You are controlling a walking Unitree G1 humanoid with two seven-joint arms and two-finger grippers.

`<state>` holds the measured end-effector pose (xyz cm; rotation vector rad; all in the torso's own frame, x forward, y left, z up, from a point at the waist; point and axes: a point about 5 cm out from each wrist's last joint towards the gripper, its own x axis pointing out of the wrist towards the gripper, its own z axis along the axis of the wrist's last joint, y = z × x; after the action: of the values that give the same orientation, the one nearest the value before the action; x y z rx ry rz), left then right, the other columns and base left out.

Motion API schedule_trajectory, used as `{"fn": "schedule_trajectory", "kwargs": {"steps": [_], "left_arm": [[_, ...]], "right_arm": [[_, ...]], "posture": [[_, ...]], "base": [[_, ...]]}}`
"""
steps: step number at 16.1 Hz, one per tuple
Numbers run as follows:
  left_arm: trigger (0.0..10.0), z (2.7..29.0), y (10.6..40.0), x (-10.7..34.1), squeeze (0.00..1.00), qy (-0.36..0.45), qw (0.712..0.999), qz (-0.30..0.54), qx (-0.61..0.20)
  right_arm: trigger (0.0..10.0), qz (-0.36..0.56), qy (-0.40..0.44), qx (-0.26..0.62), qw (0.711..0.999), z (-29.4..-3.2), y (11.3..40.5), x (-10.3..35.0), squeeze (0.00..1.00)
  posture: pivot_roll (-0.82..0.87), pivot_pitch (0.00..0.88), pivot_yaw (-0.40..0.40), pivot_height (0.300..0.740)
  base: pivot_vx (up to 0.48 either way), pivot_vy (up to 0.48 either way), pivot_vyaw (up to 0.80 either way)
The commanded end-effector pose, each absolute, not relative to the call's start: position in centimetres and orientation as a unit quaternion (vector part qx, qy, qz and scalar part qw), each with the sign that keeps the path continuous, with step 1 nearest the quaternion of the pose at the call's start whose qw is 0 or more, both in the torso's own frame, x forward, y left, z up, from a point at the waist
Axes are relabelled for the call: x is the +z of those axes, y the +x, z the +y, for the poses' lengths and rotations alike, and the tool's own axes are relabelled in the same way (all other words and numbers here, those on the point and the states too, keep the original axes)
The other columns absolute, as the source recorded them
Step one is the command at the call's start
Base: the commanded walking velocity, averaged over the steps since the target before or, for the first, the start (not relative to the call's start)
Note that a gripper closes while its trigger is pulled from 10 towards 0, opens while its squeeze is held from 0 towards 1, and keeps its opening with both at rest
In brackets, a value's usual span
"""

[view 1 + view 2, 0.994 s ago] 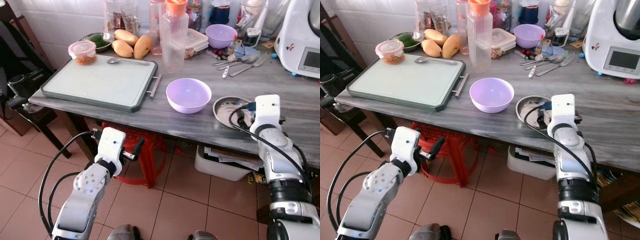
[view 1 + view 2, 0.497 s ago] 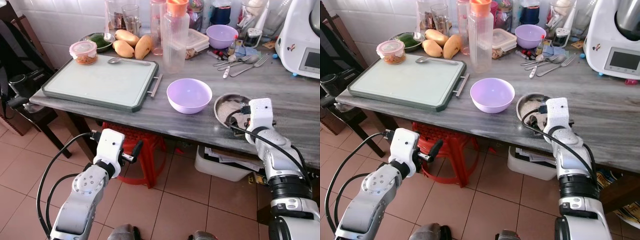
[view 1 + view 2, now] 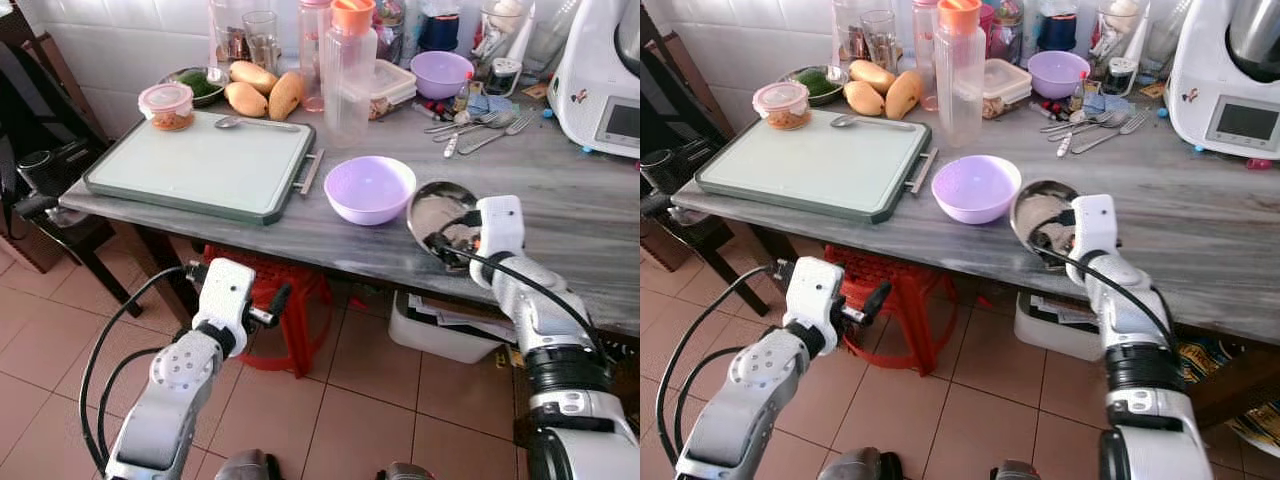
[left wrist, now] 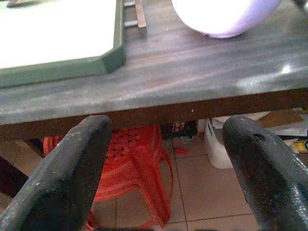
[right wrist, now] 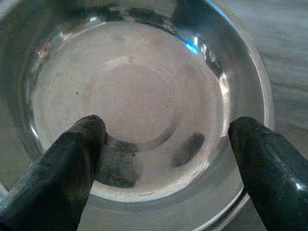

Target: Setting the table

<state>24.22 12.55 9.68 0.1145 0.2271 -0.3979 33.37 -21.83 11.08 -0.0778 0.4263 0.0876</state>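
One shiny, tilted steel bowl (image 3: 441,212) fronts the spread-fingered right tool (image 5: 168,159).

- The right gripper (image 3: 447,243) hides part of the steel bowl (image 3: 436,205).
- The white kitchen machine (image 3: 603,75) is cut off at the upper right edge.
- Items behind the bottle (image 3: 350,70) are too cluttered to tell.

Bright even daylight, soft shadows; glare on steel dish (image 5: 144,110); wrist views slightly soft.
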Motion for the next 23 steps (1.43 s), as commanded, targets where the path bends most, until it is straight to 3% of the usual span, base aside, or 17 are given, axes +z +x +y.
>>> {"fn": "schedule_trajectory", "kwargs": {"steps": [1, 2, 4, 9, 15, 19, 23], "left_arm": [[10.0, 12.7, 24.4, 9.9, 0.0, 0.06, 0.973, 0.113, -0.194], [10.0, 12.8, 24.5, 9.9, 0.0, 0.06, 0.973, 0.112, -0.193], [10.0, 12.8, 24.6, 9.9, 0.0, 0.06, 0.973, 0.111, -0.193], [10.0, 12.4, 25.2, 10.0, 0.0, 0.057, 0.974, 0.104, -0.195], [10.0, 12.8, 26.8, 10.5, 0.0, 0.062, 0.981, 0.069, -0.172], [10.0, 13.1, 27.0, 10.4, 0.0, 0.055, 0.983, 0.064, -0.161], [10.0, 12.5, 26.5, 10.2, 0.0, 0.048, 0.982, 0.065, -0.169]], "right_arm": [[10.0, 0.222, -0.033, 0.053, 0.973, -21.3, 33.4, 11.0, 0.64], [10.0, 0.221, -0.034, 0.054, 0.973, -21.3, 33.4, 11.2, 0.62], [10.0, 0.218, -0.045, 0.048, 0.974, -21.5, 33.2, 11.6, 0.47], [10.0, 0.203, -0.048, -0.01, 0.978, -22.5, 32.9, 12.5, 0.28], [10.0, 0.058, -0.061, -0.07, 0.994, -23.0, 33.3, 16.6, 0.28], [10.0, 0.08, -0.111, -0.098, 0.986, -23.6, 32.0, 15.4, 0.27], [10.0, 0.063, -0.134, -0.227, 0.962, -26.2, 29.6, 15.3, 0.28]], "posture": [[-0.01, 0.0, 0.048, 0.74], [-0.01, 0.0, 0.048, 0.74], [-0.02, 0.0, 0.047, 0.74], [-0.03, 0.0, 0.054, 0.74], [-0.03, 0.0, 0.029, 0.74], [-0.05, 0.0, 0.029, 0.74], [-0.05, 0.0, 0.038, 0.74]], "base": [[0.0, 0.0, 0.0], [0.0, 0.0, 0.0], [0.0, 0.0, 0.0], [0.0, 0.0, 0.0], [0.0, 0.0, 0.0], [0.0, 0.0, 0.0], [0.0, 0.0, 0.0]]}}
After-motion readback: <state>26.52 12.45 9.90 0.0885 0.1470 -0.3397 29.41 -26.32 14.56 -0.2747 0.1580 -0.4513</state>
